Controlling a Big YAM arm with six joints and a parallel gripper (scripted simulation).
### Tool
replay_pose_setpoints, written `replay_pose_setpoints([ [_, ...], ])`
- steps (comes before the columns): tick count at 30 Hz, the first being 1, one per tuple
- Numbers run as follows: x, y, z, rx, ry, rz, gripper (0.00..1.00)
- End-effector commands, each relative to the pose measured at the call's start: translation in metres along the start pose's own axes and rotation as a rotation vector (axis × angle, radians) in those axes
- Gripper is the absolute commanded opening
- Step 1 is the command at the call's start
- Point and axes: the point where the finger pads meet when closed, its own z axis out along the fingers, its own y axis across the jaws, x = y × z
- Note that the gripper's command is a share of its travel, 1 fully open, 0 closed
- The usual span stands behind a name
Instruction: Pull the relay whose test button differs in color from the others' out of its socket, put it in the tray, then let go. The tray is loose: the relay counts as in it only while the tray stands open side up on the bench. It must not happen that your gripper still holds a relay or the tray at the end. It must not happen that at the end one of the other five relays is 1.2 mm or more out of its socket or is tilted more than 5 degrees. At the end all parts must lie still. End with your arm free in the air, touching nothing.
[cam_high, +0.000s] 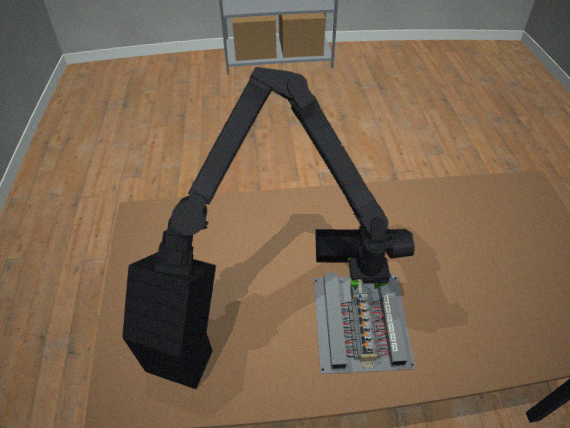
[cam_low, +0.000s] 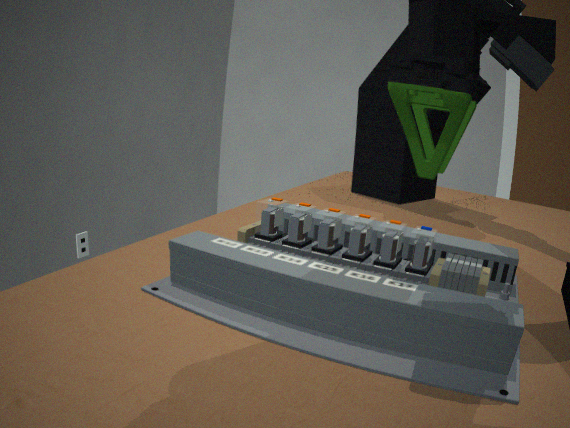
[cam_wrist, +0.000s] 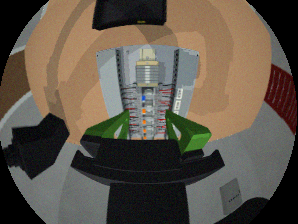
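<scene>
A grey relay panel (cam_high: 326, 327) (cam_low: 300, 290) (cam_wrist: 109, 72) lies on the bench. It carries a row of several relays. All have orange test buttons except the one at the far end, the blue-button relay (cam_high: 361, 297) (cam_low: 424, 247) (cam_wrist: 141, 96), which sits in its socket. My gripper (cam_high: 370, 285) (cam_low: 431, 167) (cam_wrist: 147, 113), with green fingers, is open and empty. It hangs pointing down well above that end of the panel, touching nothing. The black tray (cam_high: 334, 245) (cam_low: 382, 165) (cam_wrist: 129, 8) stands on the bench just beyond the panel's blue-relay end.
The arm's black pedestal (cam_high: 167, 315) stands at the bench's left side. Grey wiring ducts (cam_high: 398, 325) and a block of terminals (cam_low: 462, 272) flank the relays. A shelf with cardboard boxes (cam_high: 277, 35) stands at the back wall.
</scene>
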Motion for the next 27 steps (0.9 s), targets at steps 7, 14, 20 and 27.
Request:
replay_pose_setpoints([
  [7, 0.0051, -0.0110, -0.0040, 0.011, -0.001, -0.005, 0.59],
  [14, 0.0048, -0.0106, -0.0037, 0.010, -0.001, -0.006, 0.59],
  [20, 0.0046, -0.0105, -0.0036, 0.010, -0.001, -0.006, 0.59],
  [27, 0.0045, -0.0106, -0.0034, 0.010, -0.001, -0.006, 0.59],
])
